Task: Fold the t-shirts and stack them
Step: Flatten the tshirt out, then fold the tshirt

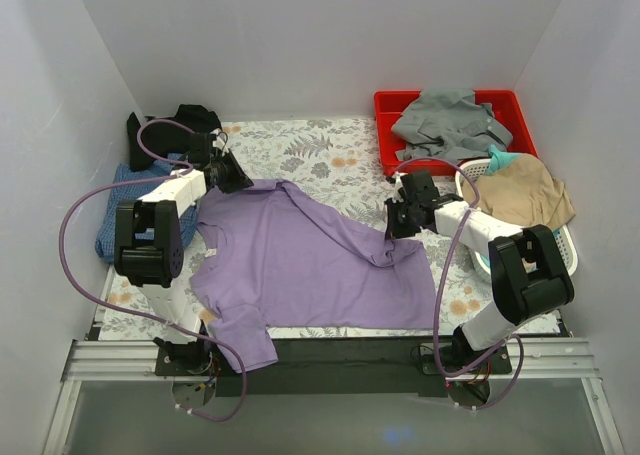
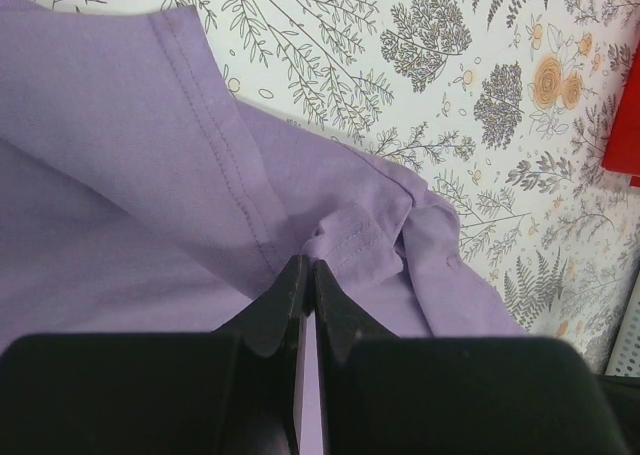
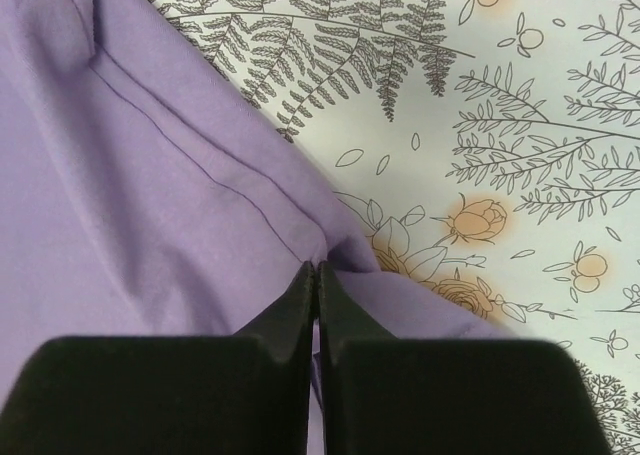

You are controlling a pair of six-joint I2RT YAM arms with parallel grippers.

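End effectors tight on lilac t-shirt

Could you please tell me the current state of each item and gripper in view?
lilac t-shirt: mostly flat on the table, far edge pinched by both grippers.
left gripper: shut on lilac t-shirt.
right gripper: shut on lilac t-shirt.
blue checked t-shirt: bunched at the table's left edge, not held.
black t-shirt: crumpled in the far left corner.
red bin: holds a grey garment.
white basket: holds tan cloth and teal cloth.
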